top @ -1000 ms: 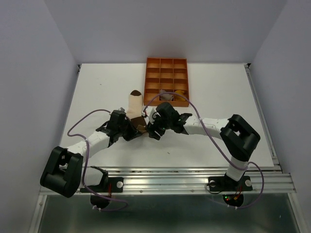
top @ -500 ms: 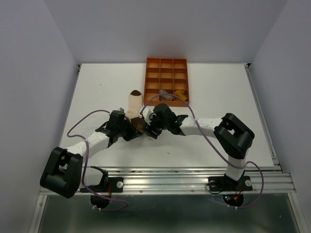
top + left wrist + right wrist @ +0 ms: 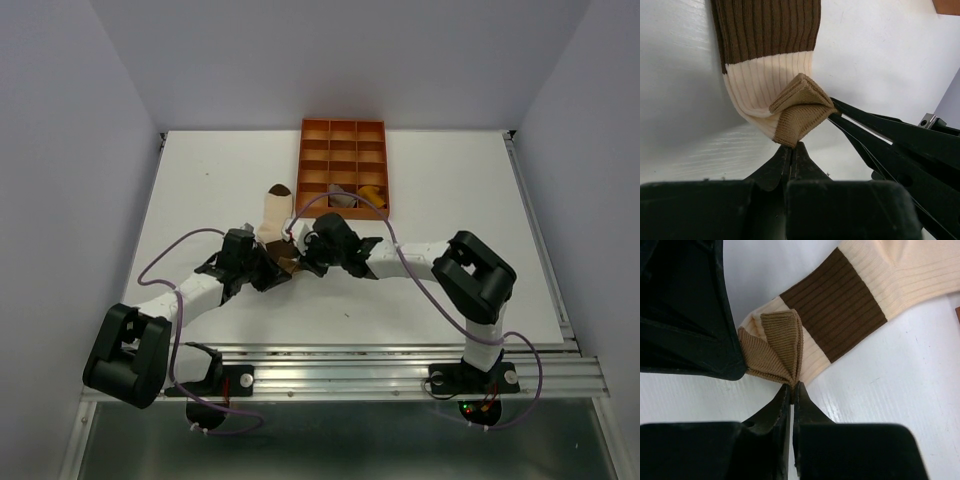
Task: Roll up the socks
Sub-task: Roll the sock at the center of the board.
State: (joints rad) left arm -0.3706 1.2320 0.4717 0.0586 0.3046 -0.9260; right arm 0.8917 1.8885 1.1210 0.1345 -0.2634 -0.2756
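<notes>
Pinching the folded tan cuff of the cream ribbed fabric sock with a brown band [image 3: 766,84], left hand [image 3: 793,151] and right hand [image 3: 791,389] are both clamped on it, just beyond their tips; such thin bites may slip, unfolding the roll.

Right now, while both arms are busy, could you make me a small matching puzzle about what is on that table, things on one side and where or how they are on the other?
Things:
1. cream sock
2. yellow sock
3. tray
4. left claw

Place, colour or state:
A. tucked in a near-corner tray compartment
B. shut, pinching fabric
C. orange, divided into a grid
D. lying outside the tray, with a brown band across it

Pairs: 1-D, 2-A, 3-C, 4-B
</notes>
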